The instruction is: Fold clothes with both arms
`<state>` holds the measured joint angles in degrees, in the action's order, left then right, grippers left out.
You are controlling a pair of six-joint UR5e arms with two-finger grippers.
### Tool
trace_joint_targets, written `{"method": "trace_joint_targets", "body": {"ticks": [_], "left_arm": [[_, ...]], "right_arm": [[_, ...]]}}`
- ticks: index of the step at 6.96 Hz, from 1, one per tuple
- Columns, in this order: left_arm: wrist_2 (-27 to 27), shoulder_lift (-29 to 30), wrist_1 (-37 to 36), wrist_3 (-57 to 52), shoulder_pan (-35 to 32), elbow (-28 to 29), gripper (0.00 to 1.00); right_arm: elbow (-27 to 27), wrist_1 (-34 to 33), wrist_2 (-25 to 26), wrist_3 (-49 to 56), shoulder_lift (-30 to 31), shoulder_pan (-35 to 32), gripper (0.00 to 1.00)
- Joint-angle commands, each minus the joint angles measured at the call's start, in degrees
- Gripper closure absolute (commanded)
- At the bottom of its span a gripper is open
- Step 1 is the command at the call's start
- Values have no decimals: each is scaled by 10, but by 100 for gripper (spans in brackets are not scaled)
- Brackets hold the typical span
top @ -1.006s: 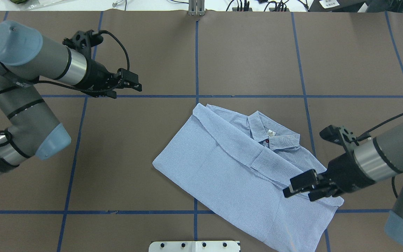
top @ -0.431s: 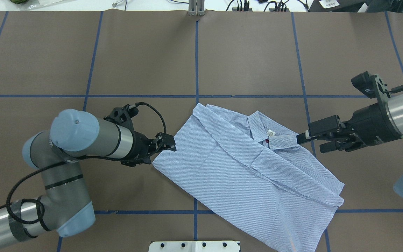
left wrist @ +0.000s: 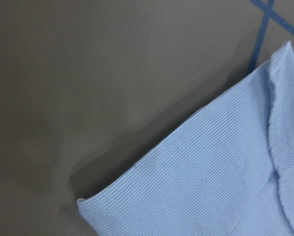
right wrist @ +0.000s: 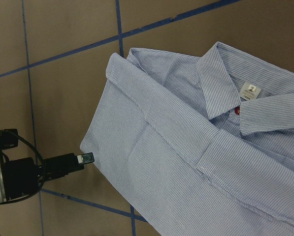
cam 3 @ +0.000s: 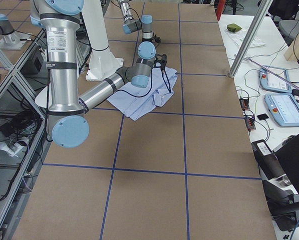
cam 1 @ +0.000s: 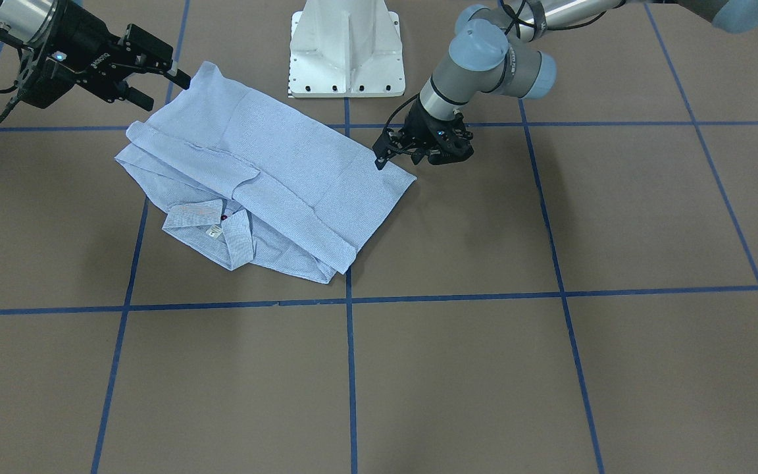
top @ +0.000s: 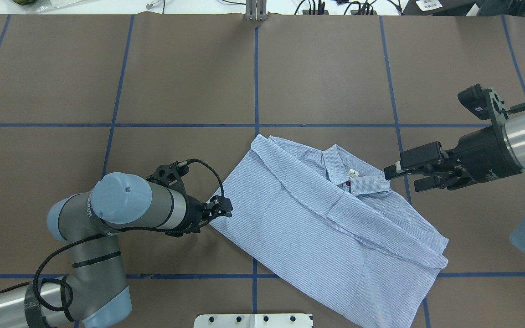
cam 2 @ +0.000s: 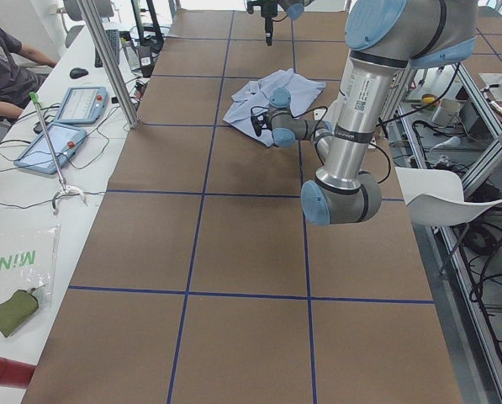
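Left claw [top: 224,208] sits low at the shirt [top: 317,223] corner, cloth just beyond its tips; it is wide open. Right claw [top: 401,178] gapes empty, collar [top: 372,182] just ahead. Pinch every layer of that corner before lifting.

Open table [top: 176,68] surrounds the shirt [top: 317,228]; the pedestal [cam 1: 346,46] stands near its hem.
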<state>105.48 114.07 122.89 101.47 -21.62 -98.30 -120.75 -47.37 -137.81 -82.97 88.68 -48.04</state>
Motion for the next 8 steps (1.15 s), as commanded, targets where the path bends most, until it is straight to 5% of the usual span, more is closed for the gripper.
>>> {"method": "trace_joint_targets", "body": {"ticks": [1,3,4,6,7,8], "left_arm": [[-9,1,-2,0,-2,6,12],[-9,1,-3,0,-8,7,23],[-12,1,-4,0,-8,7,41],[-16,2,-10,0,-7,9,48],[-16,5,-10,0,-7,9,65],[-16,5,-11,4,-8,8,100]], "right_arm": [[1,-1,-1,0,1,-2,0],[1,-2,-4,0,2,-5,0],[2,-4,-4,0,2,-5,0],[3,-4,-4,0,2,-6,0],[3,-5,-4,0,3,-7,0],[3,-5,-4,0,3,-10,0]]}}
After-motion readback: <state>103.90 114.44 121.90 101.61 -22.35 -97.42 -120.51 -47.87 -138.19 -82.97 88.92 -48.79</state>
